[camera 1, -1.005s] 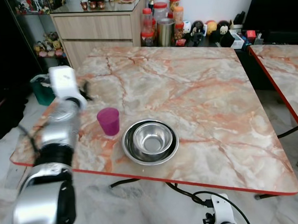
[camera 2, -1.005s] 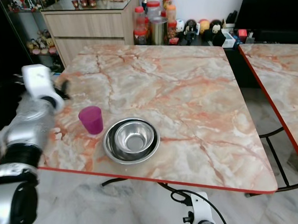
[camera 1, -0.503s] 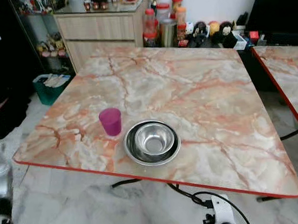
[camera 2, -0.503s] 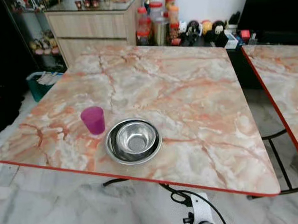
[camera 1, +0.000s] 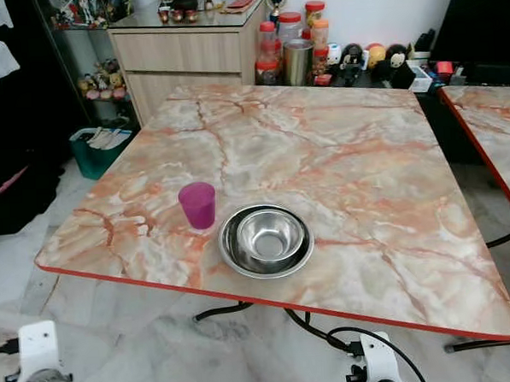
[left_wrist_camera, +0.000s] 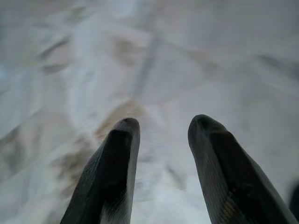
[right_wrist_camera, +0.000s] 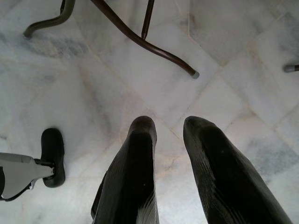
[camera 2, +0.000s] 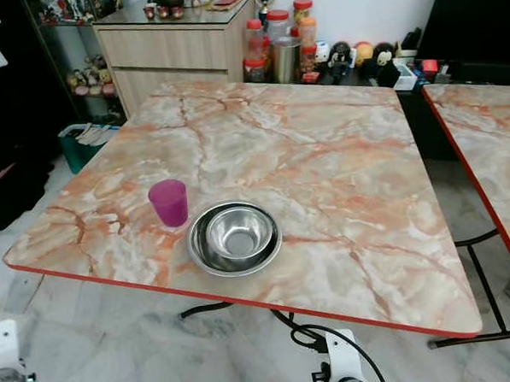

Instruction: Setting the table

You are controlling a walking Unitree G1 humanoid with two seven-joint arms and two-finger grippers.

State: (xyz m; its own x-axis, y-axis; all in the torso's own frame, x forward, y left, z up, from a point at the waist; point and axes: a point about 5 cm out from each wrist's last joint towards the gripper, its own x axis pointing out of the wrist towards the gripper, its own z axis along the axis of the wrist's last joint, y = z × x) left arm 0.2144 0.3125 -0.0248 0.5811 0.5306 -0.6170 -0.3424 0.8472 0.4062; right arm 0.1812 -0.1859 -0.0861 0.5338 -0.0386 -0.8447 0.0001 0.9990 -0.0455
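A purple cup (camera 1: 197, 204) stands upright near the front left of the marble table (camera 1: 338, 152). Right beside it sit nested steel bowls (camera 1: 266, 239), with a small gap between them and the cup. My left arm hangs low by the table's front left corner, its white wrist (camera 1: 37, 356) near the floor. In the left wrist view, the left gripper (left_wrist_camera: 161, 126) is open over the marble floor with nothing between its fingers. My right gripper (right_wrist_camera: 168, 126) also hangs over the floor, its fingers a little apart and holding nothing.
Jars and a steel canister (camera 1: 299, 60) stand at the table's far edge, beside a wooden cabinet (camera 1: 188, 49). A second marble table (camera 1: 492, 136) stands to the right. A green bin (camera 1: 99, 149) is on the floor at left. Table legs (right_wrist_camera: 140, 37) and a cable (camera 1: 322, 329) cross the floor.
My left arm, raised over the table's left edge a second ago, has dropped to the floor side at lower left. The cup and bowls have stayed put; the camera shifted slightly.
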